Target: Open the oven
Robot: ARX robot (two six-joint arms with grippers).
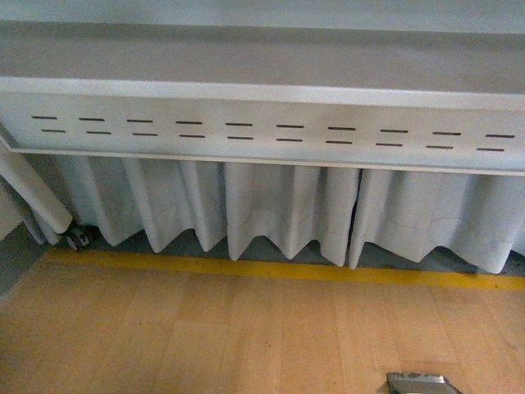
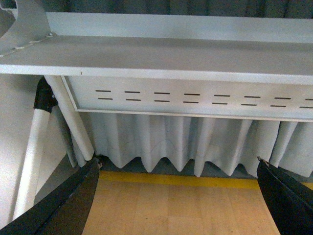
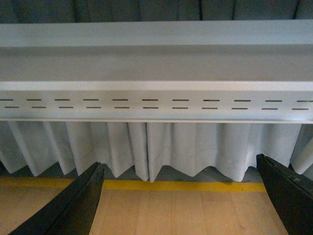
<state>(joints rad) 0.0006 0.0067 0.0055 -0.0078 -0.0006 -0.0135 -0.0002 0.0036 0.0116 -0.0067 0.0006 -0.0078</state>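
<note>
Judging task barely begun: oven in no view, so finding it and opening door all left. Left gripper spread wide, empty; right gripper likewise. Both face slotted rail over curtain. No containers visible (metal piece at front view's edge unidentifiable).

Both claws spread wide, pointing toward the far side.
In the left wrist view I see my left claw with its two dark fingers parted right out to the edges of the picture. My right claw stands the same way, its dark fingers just as far apart, and neither claw is touching anything.
</note>
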